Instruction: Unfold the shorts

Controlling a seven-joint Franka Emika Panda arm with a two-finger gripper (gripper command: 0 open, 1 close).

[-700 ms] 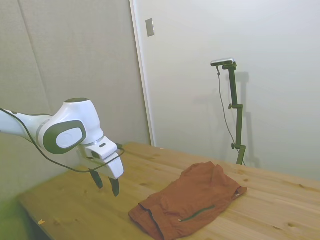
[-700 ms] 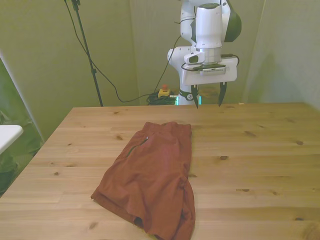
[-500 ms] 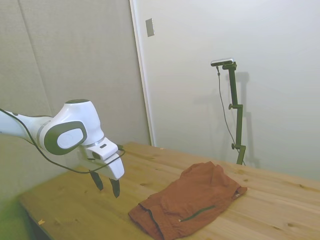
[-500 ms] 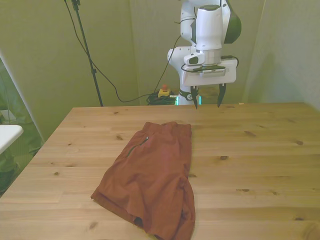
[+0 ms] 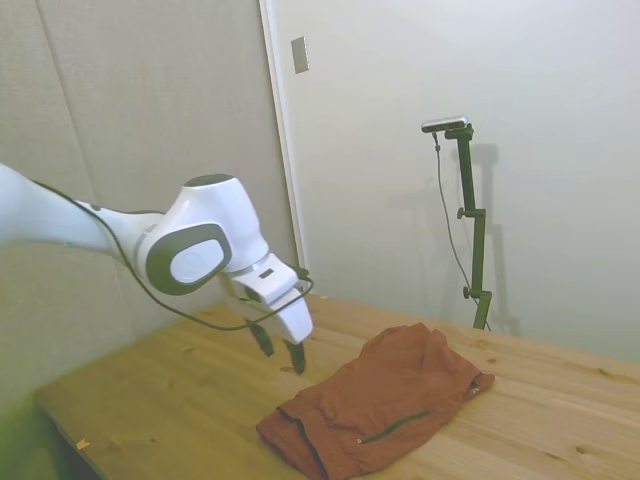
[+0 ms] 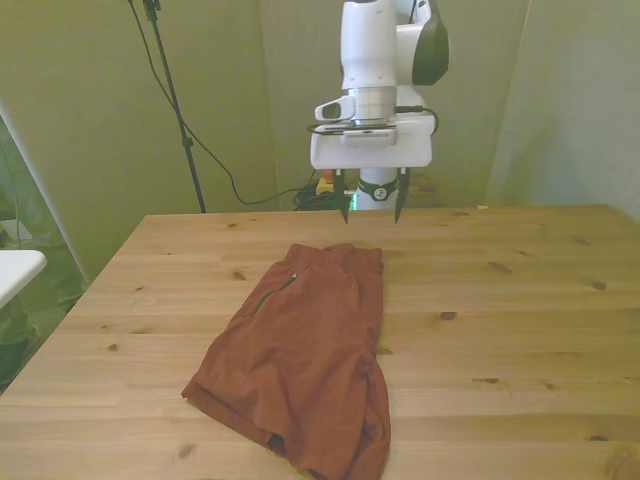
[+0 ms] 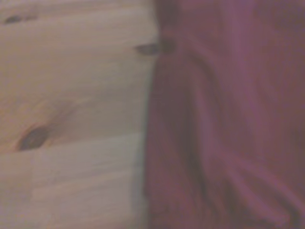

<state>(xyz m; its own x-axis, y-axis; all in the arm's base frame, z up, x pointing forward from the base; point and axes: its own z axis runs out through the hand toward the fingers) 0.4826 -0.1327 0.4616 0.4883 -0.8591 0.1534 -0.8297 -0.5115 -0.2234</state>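
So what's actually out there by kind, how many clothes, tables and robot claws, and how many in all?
Clothing: 1, the shorts, rust-orange and folded on the wood
Tables: 1, the wooden table
Robot claws: 1, the gripper, open, above the table near the shorts' far end, touching nothing
Total: 3

- The shorts lie on the table, toward the front view's left of its middle.
- The gripper hangs above the table, just behind the shorts' far edge, apart from the fabric.
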